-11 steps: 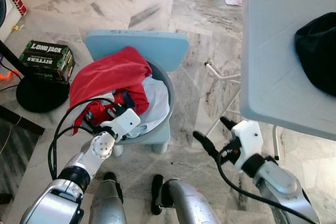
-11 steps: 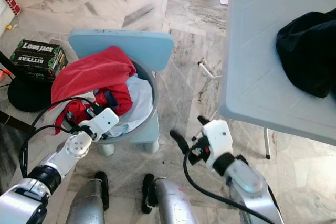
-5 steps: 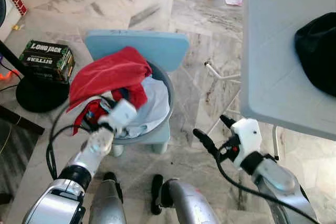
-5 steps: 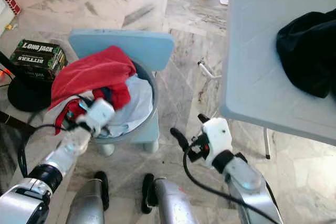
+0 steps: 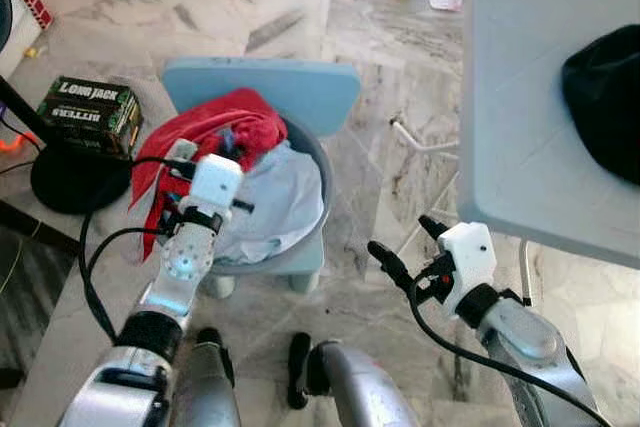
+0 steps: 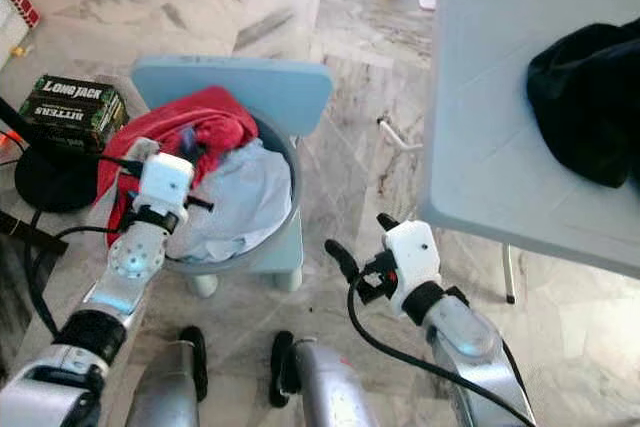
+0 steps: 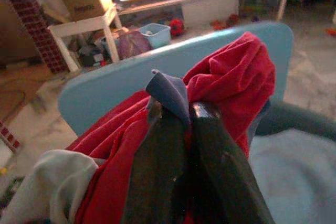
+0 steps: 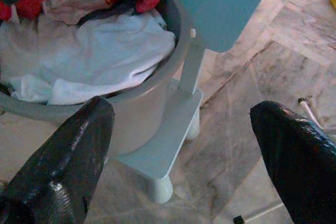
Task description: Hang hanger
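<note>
The left gripper (image 7: 176, 124) is pinched shut on a fold of the red garment (image 5: 215, 132), with a scrap of blue-grey cloth (image 7: 169, 92) caught between its two fingers. It holds this bunch above the grey basin (image 5: 318, 162), which sits on a small light-blue chair (image 5: 265, 87) to the left of the scene. No hanger can be made out; if one is here it is buried in the laundry, and I cannot tell.

To do this step well, I judge the lift should go straight up and slowly, so the red garment peels off the white cloth (image 6: 235, 202) beneath without dragging it over the rim. The grip takes only an edge of fabric, so a jerk may let it slip. The basin rests on a narrow seat, and a sideways pull could tip it.

The right gripper (image 5: 405, 252) hovers over the marble floor (image 5: 360, 172), near the chair's right side, its fingers spread wide and holding nothing. It could steady the basin or take a second hold.

Counted: one basin, one chair, one red garment, one white cloth, and one grey-white folding table (image 5: 520, 97) at right bearing one black garment (image 5: 605, 97). At far left lie one green box (image 5: 88, 112) and one round black stand base (image 5: 75, 177).
</note>
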You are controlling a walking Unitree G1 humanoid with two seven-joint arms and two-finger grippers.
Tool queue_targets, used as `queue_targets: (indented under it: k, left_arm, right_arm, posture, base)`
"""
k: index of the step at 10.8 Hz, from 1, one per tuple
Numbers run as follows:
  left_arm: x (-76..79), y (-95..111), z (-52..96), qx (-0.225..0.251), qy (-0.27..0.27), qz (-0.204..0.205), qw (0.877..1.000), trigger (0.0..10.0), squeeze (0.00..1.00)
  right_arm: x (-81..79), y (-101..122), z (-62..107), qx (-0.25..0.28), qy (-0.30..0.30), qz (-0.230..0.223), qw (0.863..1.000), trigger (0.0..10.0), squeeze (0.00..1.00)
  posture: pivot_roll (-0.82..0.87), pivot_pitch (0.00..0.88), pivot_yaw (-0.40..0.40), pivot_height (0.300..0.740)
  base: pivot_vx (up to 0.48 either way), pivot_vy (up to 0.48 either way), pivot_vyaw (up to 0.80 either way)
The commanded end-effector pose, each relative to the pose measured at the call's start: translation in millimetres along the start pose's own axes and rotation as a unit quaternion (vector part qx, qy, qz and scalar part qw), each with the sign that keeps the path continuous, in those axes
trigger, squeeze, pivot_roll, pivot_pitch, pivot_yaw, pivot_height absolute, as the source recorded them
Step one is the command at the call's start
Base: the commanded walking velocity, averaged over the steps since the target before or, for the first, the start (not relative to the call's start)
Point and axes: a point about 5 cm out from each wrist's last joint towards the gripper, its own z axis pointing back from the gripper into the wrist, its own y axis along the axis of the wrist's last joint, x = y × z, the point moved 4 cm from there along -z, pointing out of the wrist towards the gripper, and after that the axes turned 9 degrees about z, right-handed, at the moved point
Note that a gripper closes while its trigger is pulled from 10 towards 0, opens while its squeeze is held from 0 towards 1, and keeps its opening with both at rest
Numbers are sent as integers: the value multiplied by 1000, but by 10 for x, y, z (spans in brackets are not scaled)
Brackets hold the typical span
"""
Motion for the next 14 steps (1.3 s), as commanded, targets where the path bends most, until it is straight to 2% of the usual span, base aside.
queue_targets:
  k: [1, 2, 3, 5, 6, 7, 8, 9, 10, 11, 12, 13, 14]
  left_arm:
    - [61, 20, 10, 6, -7, 14, 1000, 0, 0]
    - [115, 157, -51, 33, -1, 42, 999, 0, 0]
    - [168, 320, -90, 67, -1, 50, 996, 0, 0]
    - [325, 613, -197, 123, -37, 13, 992, 0, 0]
    - [275, 786, -335, 151, -49, -36, 987, 471, 0]
    - [219, 859, -373, 165, -44, -58, 984, 667, 0]
    - [129, 1018, -414, 196, -35, -93, 976, 784, 0]
    - [182, 966, -361, 185, -49, -86, 978, 3961, 0]
    - [371, 688, -239, 128, -102, -51, 985, 6314, 0]
    - [650, 337, -31, 50, -184, -12, 982, 8667, 0]
    - [847, 101, 183, 0, -255, -21, 967, 10000, 0]
    - [957, -175, 456, -71, -312, -22, 947, 10000, 0]
    - [943, -323, 578, -106, -322, -31, 940, 10000, 0]
  right_arm:
    - [19, -49, 32, -8, -5, 0, 1000, 10000, 0]
    - [45, -45, 6, -4, -13, 5, 1000, 10000, 0]
    - [68, -42, 0, -3, -20, 8, 1000, 10000, 0]
    - [77, -44, -21, -2, -22, 9, 1000, 10000, 0]
    - [71, -34, -58, 0, -22, 10, 1000, 10000, 0]
    - [72, -31, -69, 1, -23, 10, 1000, 10000, 0]
    - [81, -26, -82, 4, -28, 11, 1000, 10000, 0]
    - [78, -36, -87, 5, -32, 11, 999, 10000, 0]
    - [58, -46, -88, 5, -32, 10, 999, 10000, 0]
    - [48, -50, -96, 4, -30, 10, 999, 10000, 0]
    - [50, -51, -108, 4, -28, 12, 1000, 10000, 0]
    - [72, -51, -131, 6, -29, 15, 999, 10000, 0]
    - [77, -48, -138, 6, -30, 15, 999, 10000, 0]
  posture:
    - [-98, 255, -189, 740]
    - [-97, 251, -185, 740]
    - [-98, 249, -182, 740]
    - [-95, 241, -180, 740]
    - [-90, 233, -177, 740]
    - [-89, 229, -173, 740]
    - [-86, 227, -168, 740]
    - [-81, 228, -165, 740]
    - [-80, 229, -165, 740]
    - [-72, 233, -170, 740]
    - [-67, 232, -170, 740]
    - [-64, 232, -170, 740]
    - [-59, 233, -169, 740]
  base:
    - [0, 0, 0]
    - [0, 0, 0]
    - [0, 0, 0]
    - [0, 0, 0]
    - [0, 0, 0]
    - [0, 0, 0]
    - [0, 0, 0]
    - [0, 0, 0]
    - [0, 0, 0]
    - [0, 0, 0]
    - [0, 0, 0]
    - [0, 0, 0]
    - [0, 0, 0]
